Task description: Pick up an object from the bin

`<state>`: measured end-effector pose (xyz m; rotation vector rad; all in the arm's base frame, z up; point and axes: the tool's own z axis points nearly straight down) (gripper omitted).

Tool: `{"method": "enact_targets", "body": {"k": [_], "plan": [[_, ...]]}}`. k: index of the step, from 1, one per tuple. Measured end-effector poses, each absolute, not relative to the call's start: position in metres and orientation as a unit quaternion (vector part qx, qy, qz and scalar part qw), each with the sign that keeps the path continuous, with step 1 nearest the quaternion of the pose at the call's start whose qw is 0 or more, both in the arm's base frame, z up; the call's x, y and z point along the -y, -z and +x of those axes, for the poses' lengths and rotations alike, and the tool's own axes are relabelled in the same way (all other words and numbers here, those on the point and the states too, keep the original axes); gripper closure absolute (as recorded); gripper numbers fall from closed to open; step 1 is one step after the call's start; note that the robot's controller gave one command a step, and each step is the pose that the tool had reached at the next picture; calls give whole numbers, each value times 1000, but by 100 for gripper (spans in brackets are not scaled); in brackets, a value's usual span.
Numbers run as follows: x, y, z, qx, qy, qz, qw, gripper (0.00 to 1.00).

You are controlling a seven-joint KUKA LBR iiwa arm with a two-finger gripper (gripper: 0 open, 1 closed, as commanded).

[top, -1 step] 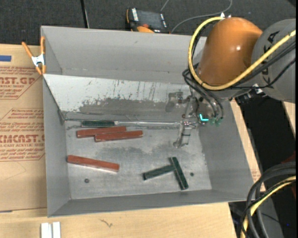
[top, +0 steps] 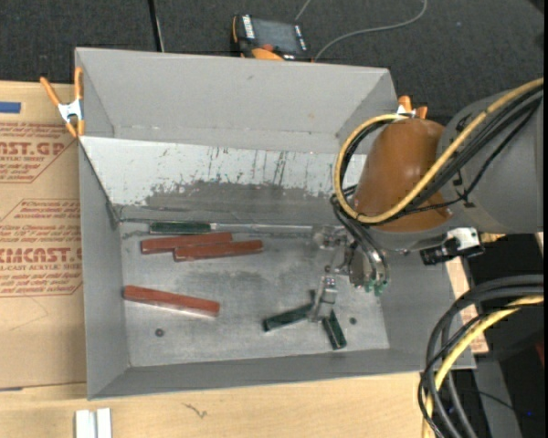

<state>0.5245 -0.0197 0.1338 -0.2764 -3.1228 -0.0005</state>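
The claw [top: 329,292] hung low over the floor of the bin [top: 228,99], its tip right where two dark green pieces met. Whether it was released or clenched could not be told, since the metal at its tip merged with the pieces under it. Nothing was plainly grasped.

The green stick [top: 288,319] lay just left of the claw and slightly toward the near wall, with its closest end touching the tip or nearly so. Its long axis ran leftward from the claw, dipping a little toward that wall. The green stub [top: 336,334] lay just on the claw's near-wall side and slanted off to the right. The two pieces made a V with the claw at its point.

The coming grasp seemed to turn on that. The claw stood over the stick's end rather than its middle, so a grip there would probably have to sit across the leftward axis, and the stick might swing on lifting.

Well to the claw's left lay a red bar [top: 170,301]. Left and toward the far wall lay a red pair [top: 201,245], with a dark bar [top: 178,228] just beyond them.
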Motion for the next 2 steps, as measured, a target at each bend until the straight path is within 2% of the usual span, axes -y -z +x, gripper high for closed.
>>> {"method": "enact_targets", "body": {"k": [1,2], "plan": [[3,-68,480,998,1,-65,-3,0],[3,-70,479,998,0,-65,0,100]]}}
